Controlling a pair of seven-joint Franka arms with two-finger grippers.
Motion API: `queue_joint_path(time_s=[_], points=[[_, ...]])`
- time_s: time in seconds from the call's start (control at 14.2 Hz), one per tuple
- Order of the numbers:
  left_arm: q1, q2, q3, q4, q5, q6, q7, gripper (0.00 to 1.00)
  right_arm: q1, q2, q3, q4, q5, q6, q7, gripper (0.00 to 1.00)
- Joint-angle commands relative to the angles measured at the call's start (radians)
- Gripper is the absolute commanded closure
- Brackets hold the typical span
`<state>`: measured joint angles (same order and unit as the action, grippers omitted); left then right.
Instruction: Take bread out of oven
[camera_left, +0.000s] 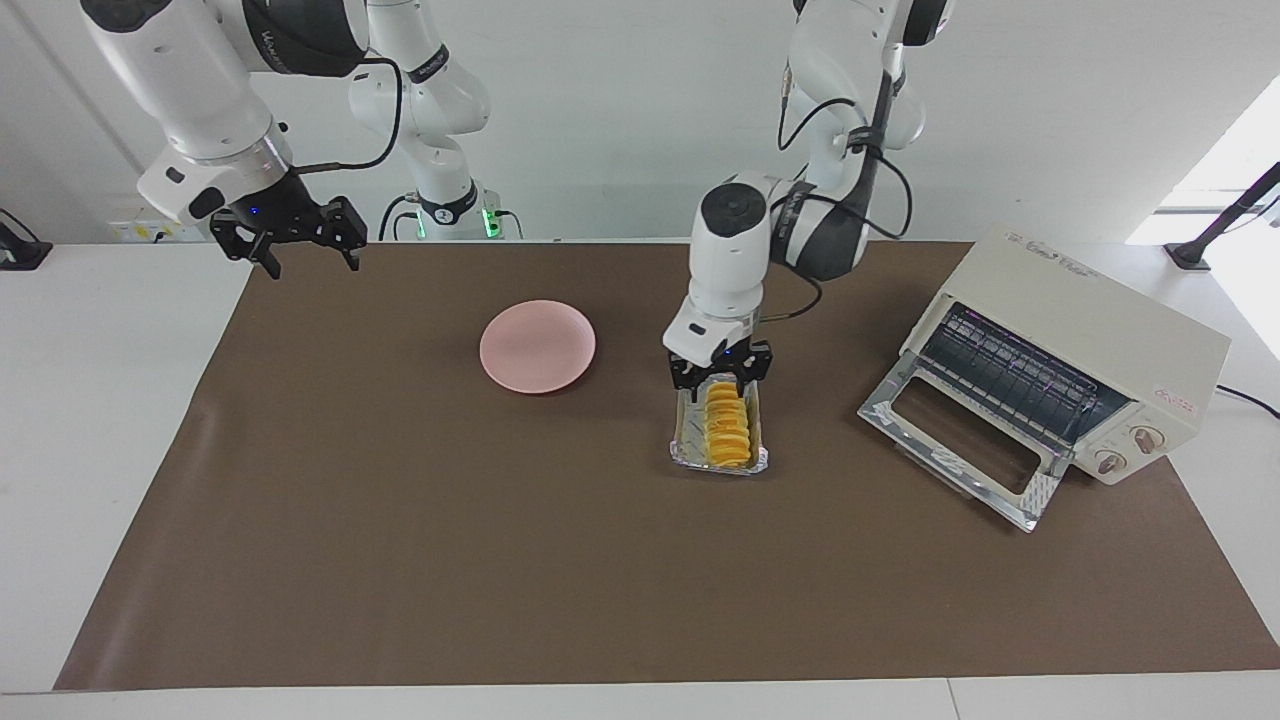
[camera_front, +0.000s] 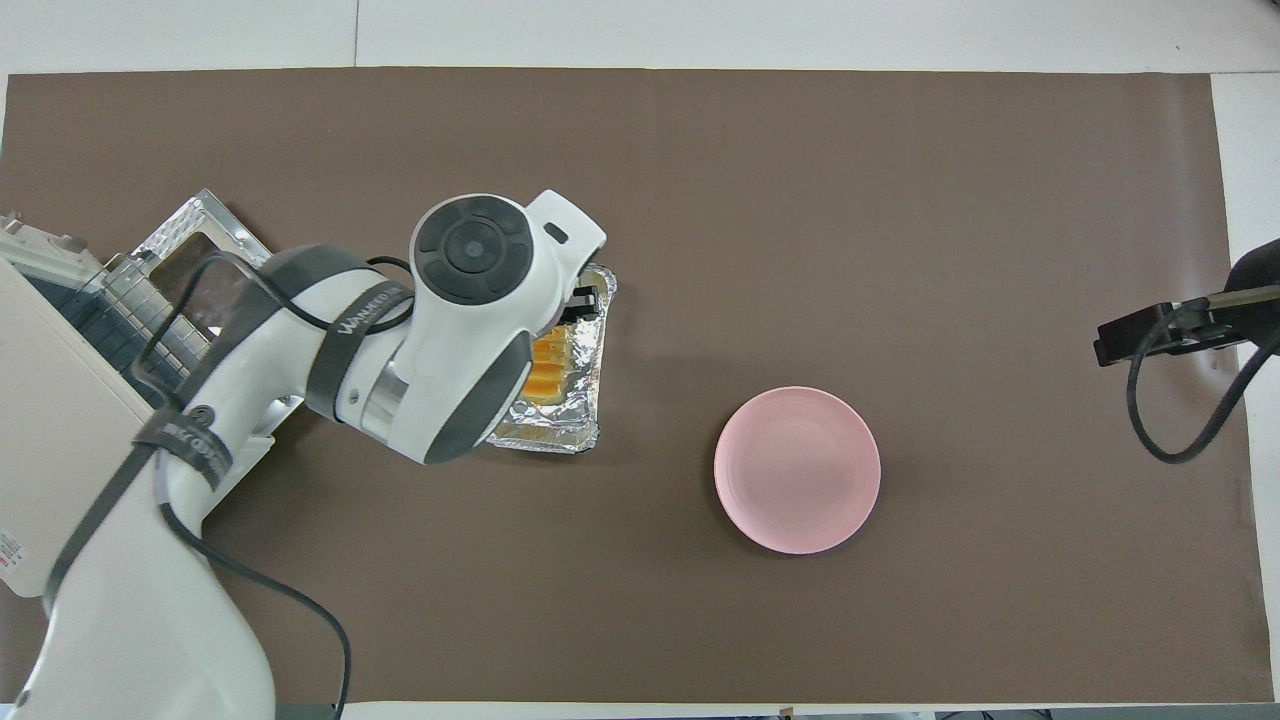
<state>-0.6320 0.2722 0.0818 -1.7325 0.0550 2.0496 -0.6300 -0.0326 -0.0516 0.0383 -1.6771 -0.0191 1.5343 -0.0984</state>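
**Bread out, hand spread above it**

Bread, a golden ridged loaf (camera_left: 727, 427), lies in a crinkled silver foil tray (camera_left: 686, 438) on the brown worktop, at nine o'clock from the cream toaster oven (camera_left: 1090, 330) in the facing view. The left hand (camera_left: 719, 379), fingers spread, hovers over the tray's end; rising crookedly could snag foil. The right hand (camera_left: 297, 247) waits spread at the right arm's end.

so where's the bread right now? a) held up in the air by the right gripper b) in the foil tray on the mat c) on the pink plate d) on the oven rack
b: the bread lies in the foil tray on the mat, between the plate and the open oven.
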Motion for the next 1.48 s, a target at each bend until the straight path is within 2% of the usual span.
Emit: queue_joint_path(time_s=[0.0,0.14,0.35,0.42,0.56,0.71,0.92,1.13,1.2,1.41], points=[[0.13,-0.12,-0.005,-0.016,-0.023,-0.113,0.023,0.0,0.089,-0.016,0.006,-0.042,0.004,0.071,0.17,0.0],[0.245,-0.21,-0.005,-0.018,-0.021,-0.208,0.077,0.0,0.179,0.019,0.006,-0.044,0.007,0.122,0.32,0.0],[0.4,-0.28,-0.004,0.004,-0.023,-0.334,0.269,0.0,0.281,0.12,0.006,-0.02,0.05,0.238,0.49,0.0],[0.432,-0.281,-0.005,0.017,-0.03,-0.385,0.291,0.0,0.331,0.162,0.006,-0.004,0.051,0.289,0.578,0.0],[0.443,-0.298,-0.004,-0.013,-0.053,-0.384,0.297,0.0,0.411,0.247,0.005,0.043,0.045,0.342,0.715,0.0],[0.477,-0.277,-0.004,0.029,-0.082,-0.42,0.3,0.0,0.462,0.346,0.003,0.118,0.041,0.357,0.79,0.0],[0.518,-0.154,-0.01,0.183,-0.098,-0.551,0.346,0.0,0.552,0.514,-0.003,0.25,0.015,0.356,0.92,0.0],[0.523,-0.16,-0.01,0.171,-0.106,-0.533,0.357,0.0,0.609,0.654,-0.001,0.342,-0.028,0.387,1.049,0.0],[0.532,-0.189,-0.013,0.16,-0.106,-0.54,0.362,0.0,0.625,0.718,-0.001,0.379,-0.028,0.427,1.071,0.0],[0.531,-0.226,-0.011,0.123,-0.106,-0.548,0.365,0.0,0.647,0.776,-0.003,0.421,-0.031,0.429,1.077,0.0]])
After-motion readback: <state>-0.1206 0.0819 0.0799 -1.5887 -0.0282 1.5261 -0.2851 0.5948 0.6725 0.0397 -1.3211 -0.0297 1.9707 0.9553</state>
